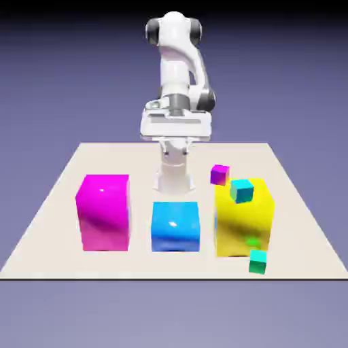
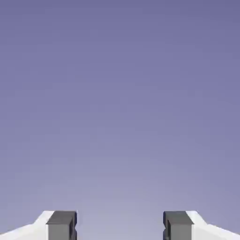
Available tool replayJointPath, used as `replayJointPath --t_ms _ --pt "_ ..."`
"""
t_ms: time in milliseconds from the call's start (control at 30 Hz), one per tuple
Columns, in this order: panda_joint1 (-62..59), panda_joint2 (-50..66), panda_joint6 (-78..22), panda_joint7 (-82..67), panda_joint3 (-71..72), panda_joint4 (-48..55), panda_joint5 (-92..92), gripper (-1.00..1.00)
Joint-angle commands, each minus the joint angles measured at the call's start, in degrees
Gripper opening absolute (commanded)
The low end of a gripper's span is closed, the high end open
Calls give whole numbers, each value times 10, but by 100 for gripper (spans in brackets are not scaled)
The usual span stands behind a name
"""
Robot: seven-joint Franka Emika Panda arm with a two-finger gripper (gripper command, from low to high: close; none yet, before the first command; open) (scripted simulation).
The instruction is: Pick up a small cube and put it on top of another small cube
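The end effector [image 2: 120,226] is seen released, nothing between its fingers. Small purple cube [image 1: 219,174], cyan cube [image 1: 241,190] and green cube [image 1: 257,262] are found near the large yellow block [image 1: 243,221] on the bench [image 1: 54,204].

Big magenta block [image 1: 102,212], blue block [image 1: 175,227], yellow block [image 1: 244,219]: glossy, smooth, plastic-looking, with highlights. Table [image 1: 47,204]: matt beige. Arm [image 1: 178,64]: smooth white shell, slight sheen.

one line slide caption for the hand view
Open gripper, nothing between its grey fingertips, facing plain blue-violet backdrop.
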Motion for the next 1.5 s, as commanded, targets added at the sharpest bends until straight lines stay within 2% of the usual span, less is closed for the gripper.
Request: replayJointPath --t_ms 0,1133,1200,1333,1367,1467 --pt "3 21 -19 8 2 19 4 0" --pt "117 727 -665 293 87 670 124 0" --pt "118 734 -671 295 88 676 125 0" --pt "129 767 -588 286 90 627 131 0" --pt "129 767 -588 286 90 627 131 -100" --pt "122 747 -638 292 89 656 127 -100"
